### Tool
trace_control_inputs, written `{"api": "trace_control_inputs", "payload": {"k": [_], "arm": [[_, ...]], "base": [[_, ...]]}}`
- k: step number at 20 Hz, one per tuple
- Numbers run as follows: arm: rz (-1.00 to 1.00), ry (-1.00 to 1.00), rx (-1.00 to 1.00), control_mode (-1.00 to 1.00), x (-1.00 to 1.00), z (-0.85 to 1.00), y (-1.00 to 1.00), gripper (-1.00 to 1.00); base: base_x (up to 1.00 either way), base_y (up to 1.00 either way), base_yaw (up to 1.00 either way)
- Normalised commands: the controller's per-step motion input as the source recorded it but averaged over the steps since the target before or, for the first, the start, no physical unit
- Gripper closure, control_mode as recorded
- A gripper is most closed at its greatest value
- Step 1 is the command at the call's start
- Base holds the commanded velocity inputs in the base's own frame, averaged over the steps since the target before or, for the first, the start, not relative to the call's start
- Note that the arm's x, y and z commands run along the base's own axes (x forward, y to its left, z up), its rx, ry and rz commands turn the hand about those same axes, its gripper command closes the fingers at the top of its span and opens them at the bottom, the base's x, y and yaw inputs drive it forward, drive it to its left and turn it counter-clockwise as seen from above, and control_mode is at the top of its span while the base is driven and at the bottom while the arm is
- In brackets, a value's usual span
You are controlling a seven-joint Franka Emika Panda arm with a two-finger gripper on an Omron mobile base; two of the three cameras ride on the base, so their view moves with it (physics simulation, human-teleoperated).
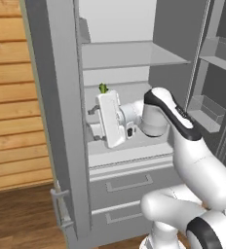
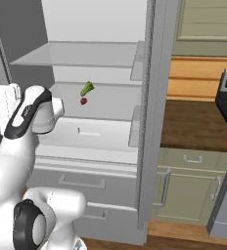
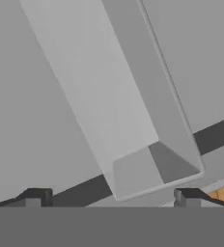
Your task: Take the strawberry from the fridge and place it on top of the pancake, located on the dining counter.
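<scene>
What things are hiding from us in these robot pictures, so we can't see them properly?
- The strawberry: a tiny red dot in the right base view, too small for detail; in the left base view the robot's hand covers it.
- The green item: too small to name; in the left base view just its tip peeks over the hand.
- The gripper: open, but in the hand view a grey band hides all below its fingertips.
- The fridge: its top is cut off by the picture edge.

Strawberry (image 2: 83,101) on fridge (image 2: 149,97) shelf, just beside green item (image 2: 87,88).
</scene>
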Motion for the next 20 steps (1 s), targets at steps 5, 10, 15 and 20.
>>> {"api": "trace_control_inputs", "payload": {"k": [5, 10, 15, 20], "arm": [[0.00, 0.00, -0.05, -1.00, 0.00, 0.00, 0.46, -1.00], [0.00, 0.00, -0.04, -1.00, 0.00, 0.00, 0.05, -1.00], [0.00, 0.02, -0.05, -1.00, 0.02, 0.00, -0.40, -1.00], [0.00, 0.08, -0.16, -1.00, 0.23, 0.00, -0.93, -1.00]], "base": [[0.00, 0.00, 0.00], [0.00, 0.00, 0.00], [0.00, 0.00, 0.00], [0.00, 0.00, 0.00]]}}
